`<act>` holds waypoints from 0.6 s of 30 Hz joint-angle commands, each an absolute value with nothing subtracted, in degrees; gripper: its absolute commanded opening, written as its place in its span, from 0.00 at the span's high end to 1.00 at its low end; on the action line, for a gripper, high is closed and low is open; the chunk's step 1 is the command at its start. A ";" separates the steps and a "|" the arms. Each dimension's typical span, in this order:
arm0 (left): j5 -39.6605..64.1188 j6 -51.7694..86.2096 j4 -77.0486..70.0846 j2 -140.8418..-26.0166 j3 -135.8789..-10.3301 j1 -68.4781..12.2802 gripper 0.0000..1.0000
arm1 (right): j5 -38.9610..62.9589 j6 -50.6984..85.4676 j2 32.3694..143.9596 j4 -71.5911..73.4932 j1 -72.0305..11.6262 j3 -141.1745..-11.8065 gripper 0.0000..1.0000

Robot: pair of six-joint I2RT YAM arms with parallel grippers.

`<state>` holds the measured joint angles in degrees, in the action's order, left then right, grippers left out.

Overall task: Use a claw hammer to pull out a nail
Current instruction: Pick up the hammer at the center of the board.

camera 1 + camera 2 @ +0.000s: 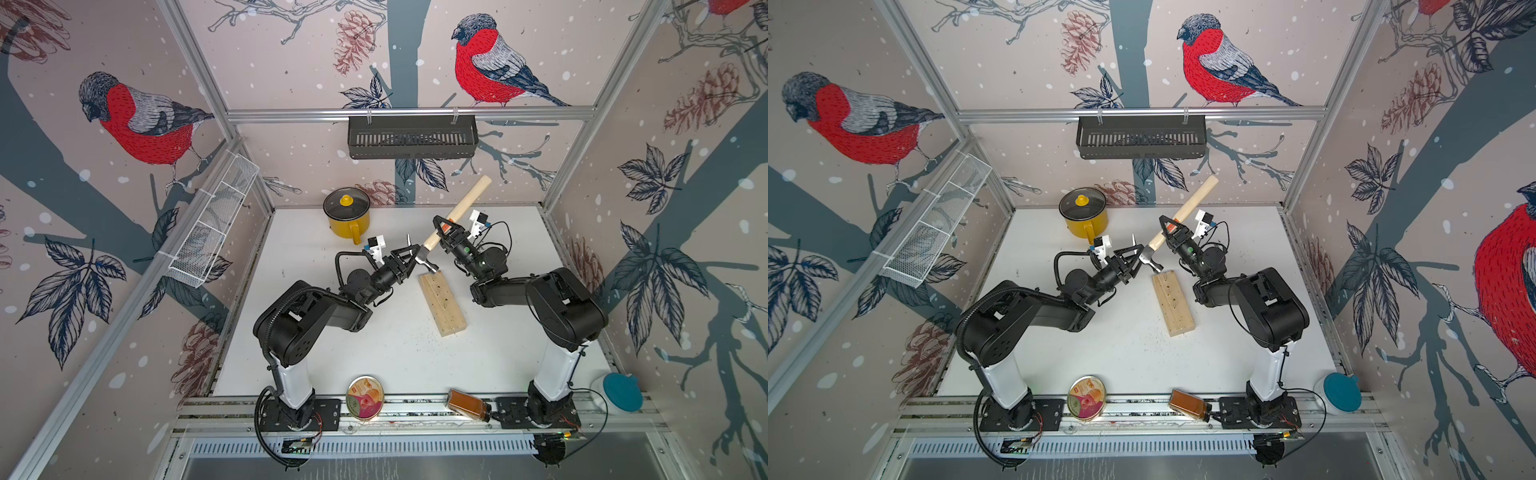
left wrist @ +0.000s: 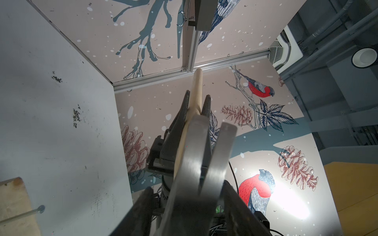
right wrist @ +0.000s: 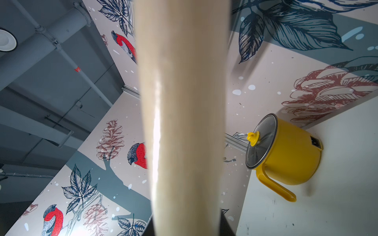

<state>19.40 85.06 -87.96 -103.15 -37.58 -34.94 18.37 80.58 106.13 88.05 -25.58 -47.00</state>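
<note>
White, scuffed table (image 1: 374,357), my two arms reaching in over it. The hammer (image 1: 462,207) is tilted, its handle rising toward the back wall and its steel head high above the table. Head and block do not touch. The block lies flat between my arms. A lidded yellow pot (image 1: 347,216) stands at the back, well apart. My right gripper (image 1: 441,231) is clamped on the handle, low down at the red-orange label. My left gripper (image 1: 412,250) is spread, with the head between its fingers; contact is unclear. In the left wrist view, the nail (image 2: 22,213) sticks out of the block at a lean, apart from the claw (image 2: 193,155).
</note>
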 commanded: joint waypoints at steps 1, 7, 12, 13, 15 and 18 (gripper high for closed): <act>20.37 83.54 -90.85 -102.15 -37.31 -34.98 0.38 | 18.41 80.68 104.69 92.41 -25.06 -47.08 0.97; 21.44 79.57 -83.98 -98.27 -36.00 -33.39 0.35 | 19.62 79.01 101.80 89.47 -23.50 -47.11 0.97; 22.70 73.32 -73.29 -92.00 -34.85 -30.37 0.35 | 20.55 75.34 98.18 83.92 -22.81 -47.02 0.98; 22.96 71.80 -70.78 -90.68 -35.04 -29.79 0.35 | 20.73 74.66 97.68 82.97 -22.71 -46.98 0.98; 23.26 67.60 -63.29 -87.57 -35.72 -28.63 0.36 | 21.24 72.98 96.42 80.70 -22.54 -46.95 0.98; 22.72 60.56 -52.41 -83.15 -37.59 -27.61 0.37 | 21.76 69.76 94.26 76.92 -22.49 -46.75 0.98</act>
<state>22.31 69.34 -64.07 -85.89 -36.12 -28.21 20.97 73.08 96.33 76.79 -22.57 -46.68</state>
